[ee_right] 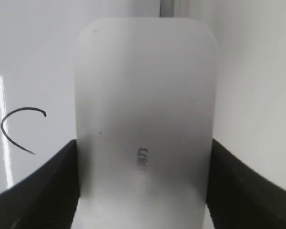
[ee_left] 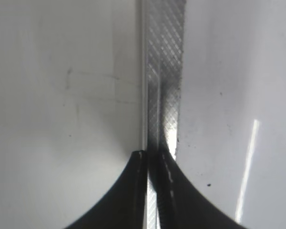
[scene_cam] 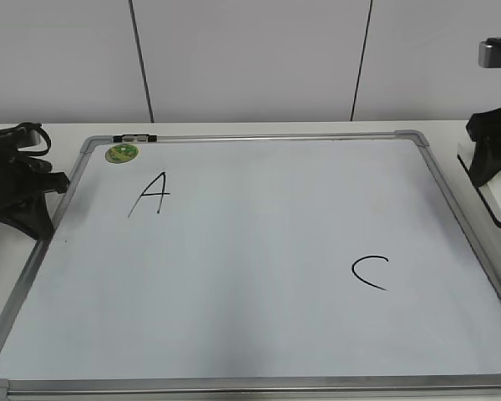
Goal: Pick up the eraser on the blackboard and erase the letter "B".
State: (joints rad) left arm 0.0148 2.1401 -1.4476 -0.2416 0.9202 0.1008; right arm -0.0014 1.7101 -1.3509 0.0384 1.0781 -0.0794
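The blackboard (scene_cam: 250, 251) is a white board in a silver frame, lying flat on the table. It bears a black "A" (scene_cam: 153, 194) and a "C" (scene_cam: 355, 269). No letter "B" shows; the board between them is bare. My right gripper (scene_cam: 491, 150) is shut on the white eraser (ee_right: 145, 95), a jaw on each long side. In the exterior view the eraser (scene_cam: 494, 207) is just off the board's right edge. The "C" (ee_right: 2, 130) shows left of it in the right wrist view. My left gripper (ee_left: 155, 155) is shut and empty over the board's left frame (ee_left: 164, 71).
A round green magnet (scene_cam: 122, 153) sits at the board's far left corner, beside a small black-and-silver piece (scene_cam: 134, 137) on the top frame. The left arm (scene_cam: 21, 188) stands at the board's left edge. A white wall runs behind the table.
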